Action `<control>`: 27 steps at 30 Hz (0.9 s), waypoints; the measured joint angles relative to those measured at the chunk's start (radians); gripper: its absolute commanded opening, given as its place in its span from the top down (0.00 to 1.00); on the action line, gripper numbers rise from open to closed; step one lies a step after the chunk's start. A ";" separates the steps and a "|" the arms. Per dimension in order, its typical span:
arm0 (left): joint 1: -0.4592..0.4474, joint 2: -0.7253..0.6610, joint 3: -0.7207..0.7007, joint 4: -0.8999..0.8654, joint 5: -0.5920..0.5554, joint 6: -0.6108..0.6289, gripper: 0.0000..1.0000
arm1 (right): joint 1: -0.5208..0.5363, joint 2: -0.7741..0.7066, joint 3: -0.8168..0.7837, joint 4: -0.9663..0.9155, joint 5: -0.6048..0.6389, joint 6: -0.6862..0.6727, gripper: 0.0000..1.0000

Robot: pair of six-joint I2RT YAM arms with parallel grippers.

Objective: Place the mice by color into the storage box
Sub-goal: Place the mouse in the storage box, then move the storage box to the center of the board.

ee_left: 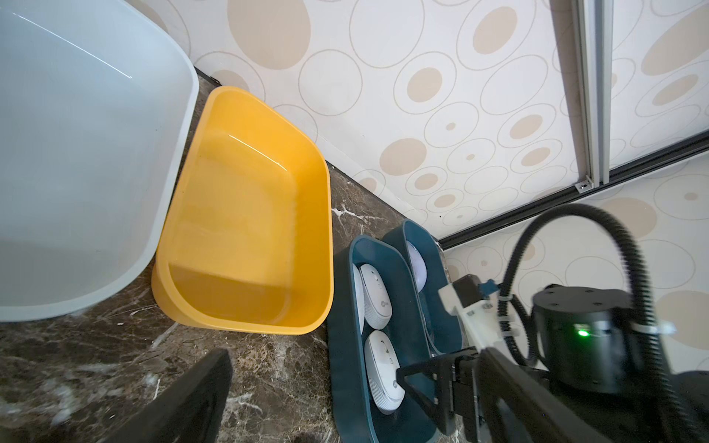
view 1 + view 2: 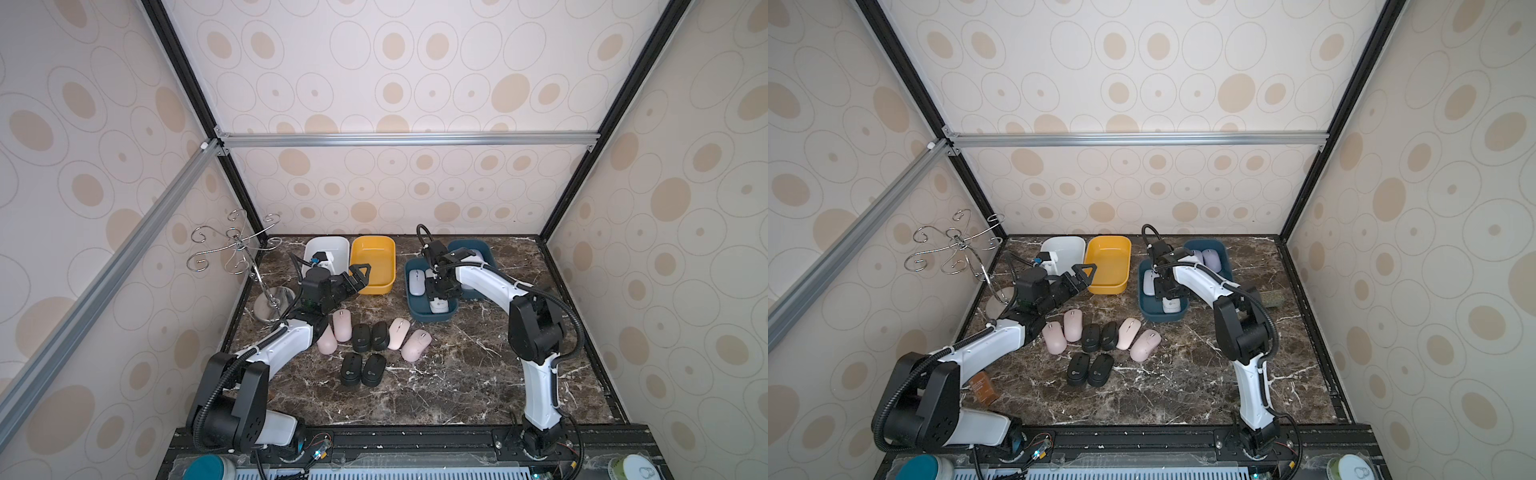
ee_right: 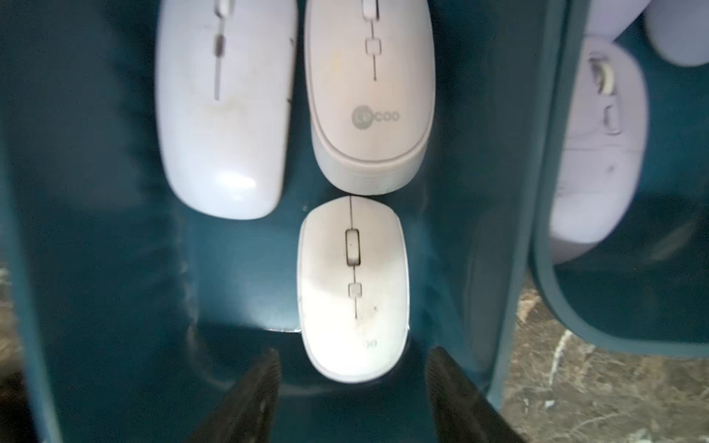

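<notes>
- Top views, both: dial laid on the marble tabletop [image 2: 478,374], 12 = back wall.
- Bins: white bin [image 2: 328,245] at 11 and yellow bin [image 2: 372,259] at 12, both empty. Near teal bin [image 2: 417,312] at 1. Far teal bin [image 2: 1226,259] just beyond it, holding lavender mice [image 2: 1210,257].
- Right gripper [image 3: 353,352]: inside the near teal bin, released, fingers clear either side of the white wireless mouse [image 3: 353,291]. That mouse lies flat on the bin floor, nose at the tail of the Lecoo white mouse [image 3: 370,96], touching or nearly.
- Left gripper [image 2: 360,277]: spread wide, empty, by the yellow bin's 8 o'clock rim.
- Pink mice [image 2: 343,325] and black mice [image 2: 360,337]: eight on the table near centre, toward 9.
- Step, my read: drop looks done. Lift straight up, jaws unchanged, so neither finger clips the mouse or the bin wall. Then take the two pink mice on the cluster's 3 o'clock side, nearest this arm.
</notes>
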 measured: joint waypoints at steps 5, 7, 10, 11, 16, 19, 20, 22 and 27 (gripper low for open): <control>0.000 0.000 0.000 0.000 0.000 0.000 0.00 | 0.061 -0.164 -0.085 0.019 0.005 -0.006 0.68; 0.000 0.000 0.000 0.000 -0.001 0.000 0.00 | 0.097 -0.229 -0.154 0.030 -0.003 -0.002 0.70; 0.000 0.000 0.000 0.000 0.000 0.000 0.00 | 0.160 -0.285 -0.263 0.060 -0.040 -0.006 0.70; 0.000 0.000 0.000 0.000 -0.001 0.000 0.00 | 0.179 -0.293 -0.300 0.075 -0.055 -0.006 0.70; 0.000 0.000 0.000 0.000 0.000 0.000 0.00 | 0.211 -0.272 -0.393 0.106 -0.116 -0.002 0.70; 0.001 0.000 0.000 0.000 -0.001 0.000 0.00 | 0.205 -0.228 -0.384 0.134 -0.121 -0.002 0.72; 0.001 0.000 0.000 0.000 -0.001 0.000 0.00 | 0.203 -0.205 -0.371 0.140 -0.116 -0.003 0.73; 0.001 0.000 0.000 0.000 -0.001 0.000 0.00 | 0.198 -0.153 -0.333 0.148 -0.104 -0.003 0.73; 0.001 -0.005 0.000 -0.001 -0.004 0.001 0.00 | 0.183 -0.045 -0.220 0.148 -0.056 -0.001 0.73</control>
